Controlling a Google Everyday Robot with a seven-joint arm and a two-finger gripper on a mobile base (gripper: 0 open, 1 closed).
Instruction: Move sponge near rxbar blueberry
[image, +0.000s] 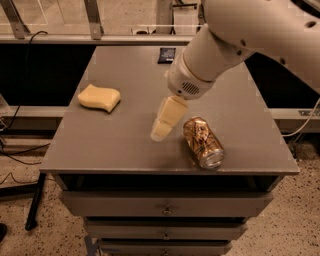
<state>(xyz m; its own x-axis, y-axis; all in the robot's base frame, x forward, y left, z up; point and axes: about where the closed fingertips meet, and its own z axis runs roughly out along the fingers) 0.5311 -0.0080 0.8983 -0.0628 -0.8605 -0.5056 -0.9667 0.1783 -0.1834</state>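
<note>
Just right of the end effector (163, 125), a can (202, 142) lies on the surface (110, 145). Whether the end effector is open or closed cannot be told. Well to its left sits the pale yellow, wavy-edged sponge (99, 97); far behind it, the navy rxbar (167, 54).

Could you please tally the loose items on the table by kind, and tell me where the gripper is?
sponge: 1
rxbar blueberry: 1
drink can: 1
Total: 3
The gripper hangs over the table between the sponge and the drink can, close beside the drink can.
</note>
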